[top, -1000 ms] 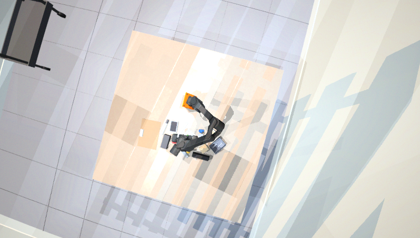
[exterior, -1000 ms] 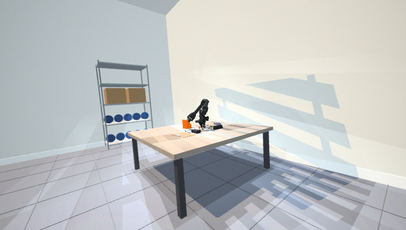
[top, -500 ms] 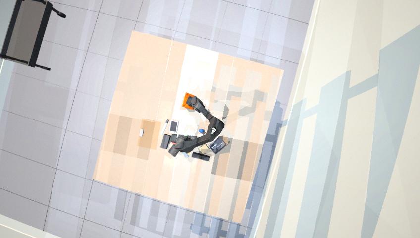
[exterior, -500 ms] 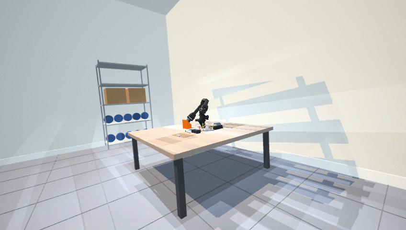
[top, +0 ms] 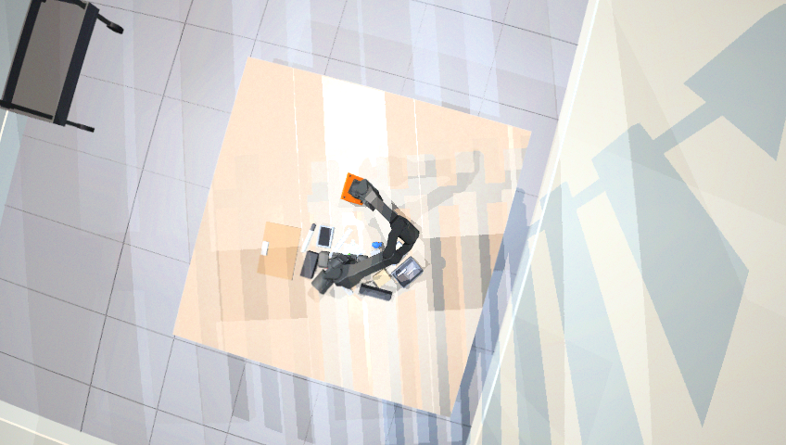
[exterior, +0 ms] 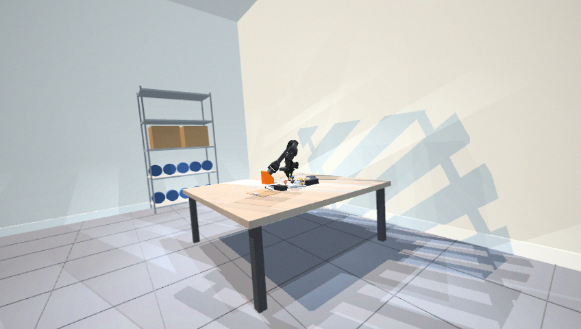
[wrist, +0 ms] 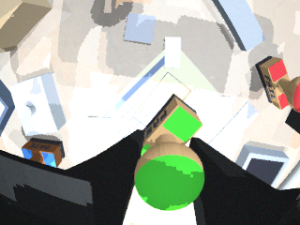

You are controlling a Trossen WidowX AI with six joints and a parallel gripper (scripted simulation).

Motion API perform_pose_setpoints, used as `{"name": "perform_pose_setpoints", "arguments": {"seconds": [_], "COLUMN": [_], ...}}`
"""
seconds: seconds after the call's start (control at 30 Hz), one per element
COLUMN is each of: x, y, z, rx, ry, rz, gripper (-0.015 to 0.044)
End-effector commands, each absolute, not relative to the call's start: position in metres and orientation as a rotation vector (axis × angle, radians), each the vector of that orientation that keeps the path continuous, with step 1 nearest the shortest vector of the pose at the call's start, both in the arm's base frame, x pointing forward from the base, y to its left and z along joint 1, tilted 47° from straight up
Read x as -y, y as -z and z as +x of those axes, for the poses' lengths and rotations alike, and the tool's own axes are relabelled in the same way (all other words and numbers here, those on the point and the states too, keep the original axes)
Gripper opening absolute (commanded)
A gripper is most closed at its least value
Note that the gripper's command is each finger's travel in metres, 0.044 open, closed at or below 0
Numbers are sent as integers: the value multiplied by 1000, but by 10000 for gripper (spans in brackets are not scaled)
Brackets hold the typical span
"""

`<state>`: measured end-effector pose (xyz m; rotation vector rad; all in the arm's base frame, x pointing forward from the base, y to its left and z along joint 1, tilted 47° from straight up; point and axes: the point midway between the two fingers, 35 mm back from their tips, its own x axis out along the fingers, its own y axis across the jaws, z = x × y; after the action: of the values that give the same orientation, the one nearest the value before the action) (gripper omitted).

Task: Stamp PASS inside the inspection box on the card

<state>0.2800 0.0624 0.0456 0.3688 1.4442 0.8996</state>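
Observation:
My gripper (wrist: 167, 142) (exterior: 290, 177) is shut on the PASS stamp (wrist: 169, 178), which has a round green knob, a wooden body and a green plate. In the wrist view the stamp hangs above the white printed card. In the top view the arm (top: 386, 242) bends back over a cluster of small items. A dark flat pad (top: 309, 263) lies to the left of the arm's end. A small white card lies on a brown mat (top: 281, 264) further left. I cannot tell whether the stamp's face touches anything.
An orange base (top: 348, 186), a dark tray (top: 408, 271) and a black bar (top: 374, 292) surround the arm.

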Motion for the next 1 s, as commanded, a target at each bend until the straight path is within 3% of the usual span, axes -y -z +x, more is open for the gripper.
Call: {"name": "perform_pose_setpoints", "arguments": {"seconds": [0.0,0.47,0.97], "x": [-56,-46,-95], "y": [-52,-66,-111], "z": [282,285,331], "rx": [-1437,-1437,-1430], "ry": [-899,-900,-905], "rz": [358,358,350], "gripper": [0,0,0]}}
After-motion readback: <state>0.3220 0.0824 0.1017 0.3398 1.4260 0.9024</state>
